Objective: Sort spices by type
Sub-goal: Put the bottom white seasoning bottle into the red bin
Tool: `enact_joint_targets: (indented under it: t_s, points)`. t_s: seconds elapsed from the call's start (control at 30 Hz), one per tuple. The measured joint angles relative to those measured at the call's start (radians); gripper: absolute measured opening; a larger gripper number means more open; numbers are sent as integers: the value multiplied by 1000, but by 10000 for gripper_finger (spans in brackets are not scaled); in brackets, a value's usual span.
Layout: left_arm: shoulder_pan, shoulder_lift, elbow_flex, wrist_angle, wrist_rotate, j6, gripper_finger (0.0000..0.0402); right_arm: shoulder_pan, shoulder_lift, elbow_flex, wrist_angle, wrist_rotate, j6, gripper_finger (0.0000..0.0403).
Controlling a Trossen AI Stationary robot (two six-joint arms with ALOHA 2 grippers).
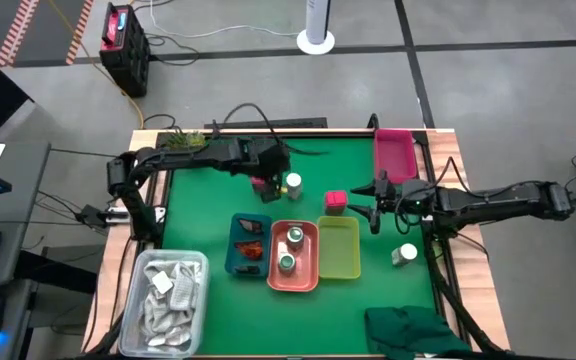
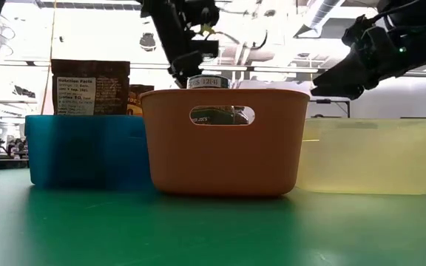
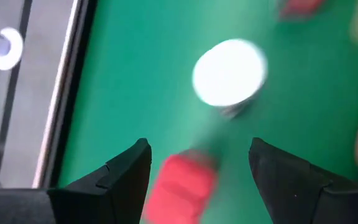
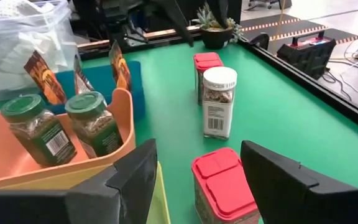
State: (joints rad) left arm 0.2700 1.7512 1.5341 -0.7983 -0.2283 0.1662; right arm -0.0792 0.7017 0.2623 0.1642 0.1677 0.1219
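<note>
Over the green surface [image 1: 208,190] the left end effector [image 1: 271,170] is hanging in the upper middle of the high view, its fingers standing apart with nothing between them. Just below it in its own wrist view a pink box [image 3: 182,186] is lying between the two fingertips, and a white-lidded jar [image 3: 230,72] is standing a little farther ahead. In the high view that box [image 1: 260,185] is sitting right under the left tool and the jar [image 1: 293,183] just to its right.

The right end effector [image 1: 378,205] is waiting right of centre, also apart and empty, and a second pink box [image 4: 222,183] is standing between its fingers. From above this box [image 1: 336,202] is lying just left of the right tool, so each arm has a box close at hand.

Two green-lidded jars [image 1: 290,250] are already resting in the orange tray [image 1: 311,281], brown packets [image 1: 249,238] in the blue tray [image 1: 232,262], and the yellow tray [image 1: 340,268] looks empty. Another white-lidded jar [image 1: 404,255] is standing upright at lower right, nearest the right arm.

The left wrist picture is smeared, so whether the left fingers are lined up squarely on the box's sides I cannot quite say; a straight drop looks like what the pick-up calls for.
</note>
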Motion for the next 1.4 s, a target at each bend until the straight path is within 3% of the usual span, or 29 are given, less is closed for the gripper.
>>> enact_joint_targets:
  t_s: [0.47,0.77,0.93,1.03,1.17,1.4]
  points:
    - [144,0,-9,-118,53,247,256,-2,-2,0,1,0,-3,260]
    - [127,-1,-42,-186,52,220,256,-2,-2,0,0,0,-23,260]
    - [84,-79,-43,-157,51,181,256,8,-2,1,-10,0,-43,260]
    - [38,-132,-44,-82,34,140,256,41,-2,57,-99,37,-52,260]
    - [-44,-188,-47,11,37,69,256,125,17,198,-316,163,-44,260]
    - [-163,-198,-47,21,3,-28,256,301,164,497,-786,177,34,260]
